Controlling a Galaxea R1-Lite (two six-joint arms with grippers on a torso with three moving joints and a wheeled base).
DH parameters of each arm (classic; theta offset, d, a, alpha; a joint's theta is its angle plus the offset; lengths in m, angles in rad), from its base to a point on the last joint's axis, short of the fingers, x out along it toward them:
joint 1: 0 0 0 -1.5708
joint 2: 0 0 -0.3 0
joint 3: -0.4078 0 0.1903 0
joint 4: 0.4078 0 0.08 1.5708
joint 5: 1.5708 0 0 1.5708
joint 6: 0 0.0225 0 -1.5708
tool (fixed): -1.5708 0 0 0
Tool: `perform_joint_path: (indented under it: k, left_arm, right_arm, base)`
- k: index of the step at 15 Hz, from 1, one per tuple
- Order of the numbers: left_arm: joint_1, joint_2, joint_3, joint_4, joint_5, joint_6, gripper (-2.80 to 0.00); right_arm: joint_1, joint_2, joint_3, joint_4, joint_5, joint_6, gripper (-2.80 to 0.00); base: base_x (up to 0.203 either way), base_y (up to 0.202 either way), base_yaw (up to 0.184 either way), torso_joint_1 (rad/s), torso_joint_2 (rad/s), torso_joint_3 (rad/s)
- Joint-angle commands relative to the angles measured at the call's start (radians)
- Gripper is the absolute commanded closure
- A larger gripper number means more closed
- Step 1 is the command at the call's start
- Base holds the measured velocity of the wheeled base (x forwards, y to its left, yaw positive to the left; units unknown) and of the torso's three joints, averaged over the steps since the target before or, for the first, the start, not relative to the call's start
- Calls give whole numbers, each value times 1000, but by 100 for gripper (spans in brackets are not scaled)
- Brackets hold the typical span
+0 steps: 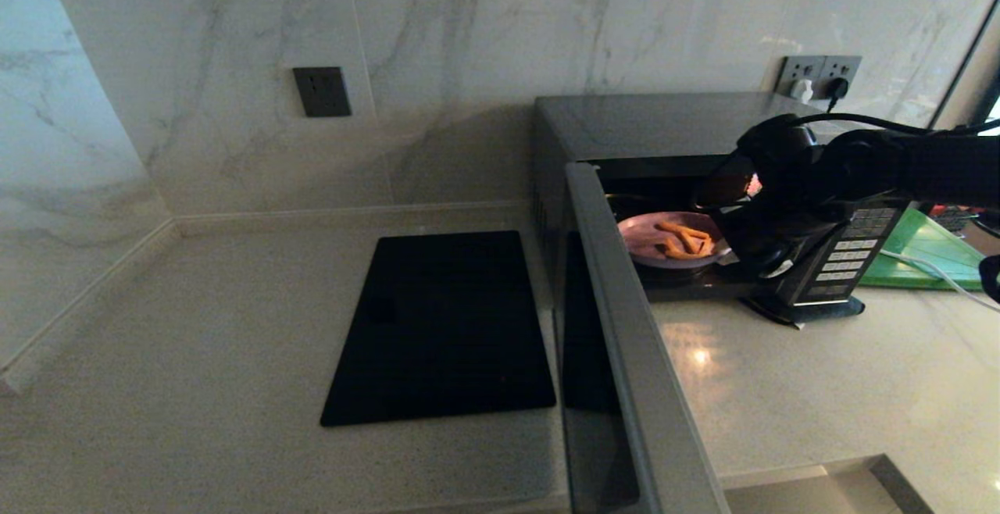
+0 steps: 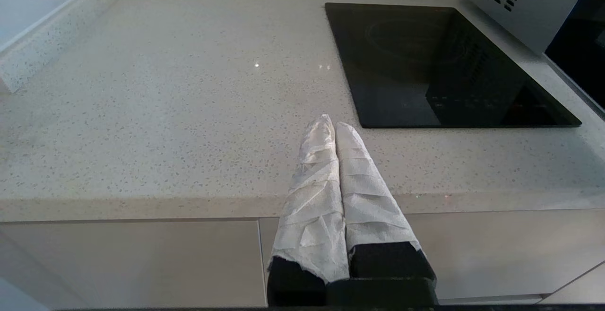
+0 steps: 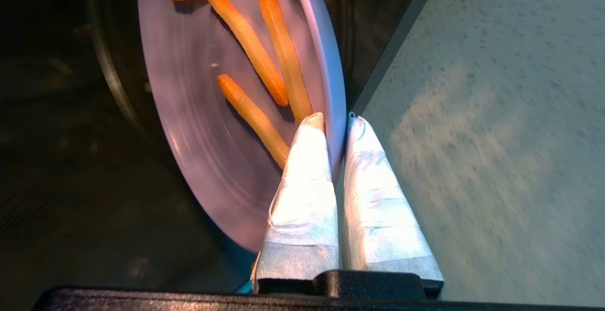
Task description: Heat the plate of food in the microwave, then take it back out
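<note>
The microwave (image 1: 625, 119) stands at the back right of the counter with its door (image 1: 625, 358) swung wide open toward me. The pale lilac plate of food (image 1: 648, 240) carries several orange fries (image 1: 687, 239) and sits at the front of the dark cavity. My right gripper (image 3: 336, 121) is shut on the plate's rim (image 3: 331, 89), one wrapped finger (image 3: 302, 183) over the plate and the other beneath it. In the head view the right arm's wrist (image 1: 781, 209) hides part of the opening. My left gripper (image 2: 332, 124) hangs shut and empty over the counter's front edge.
A flat black slab (image 1: 441, 326) lies on the counter (image 1: 195, 358) left of the microwave. A green board (image 1: 922, 252) lies right of the button panel (image 1: 848, 252). The marble wall carries sockets (image 1: 322, 91), with a plug and cable at the right one (image 1: 820, 76).
</note>
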Motion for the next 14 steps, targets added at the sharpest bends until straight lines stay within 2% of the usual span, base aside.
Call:
perform_joint_path:
  k: [1,6,11,14]
  left_arm:
    - [0,2,0,0,0,-1,0]
    - [0,2,0,0,2,-1,0]
    - [0,2,0,0,0,-1,0]
    - [0,2,0,0,0,-1,0]
  right_arm:
    - [1,-94,50,3,0,7,0]
    - [2,-294,209,53,8,3,0]
    - [1,-550,485,81,5,4,0]
    - [-68,-680,620,83,0,4,0]
  base:
    - [0,0,0,0,0,0]
    - [0,0,0,0,0,0]
    - [0,0,0,0,0,0]
    - [0,0,0,0,0,0]
